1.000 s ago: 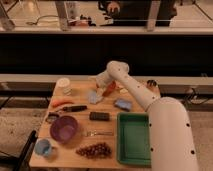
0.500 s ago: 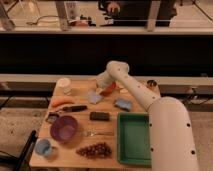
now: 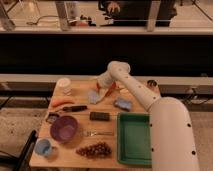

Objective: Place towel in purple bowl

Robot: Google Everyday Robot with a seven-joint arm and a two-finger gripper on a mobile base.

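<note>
The towel (image 3: 94,97), a small pale blue cloth, lies on the wooden table (image 3: 75,157) at the back middle. My gripper (image 3: 103,88) is at the end of the white arm, directly over the towel's right edge and very close to it. Whether it touches the towel I cannot tell. The purple bowl (image 3: 64,127) stands empty at the front left of the table, well apart from the towel and the gripper.
A white cup (image 3: 64,86), an orange carrot (image 3: 61,102) and a black-handled knife (image 3: 75,107) lie left of the towel. A blue object (image 3: 122,104), a black box (image 3: 99,116), a fork (image 3: 97,133), grapes (image 3: 95,149), a green tray (image 3: 134,137) and a blue cup (image 3: 43,147) are also on the table.
</note>
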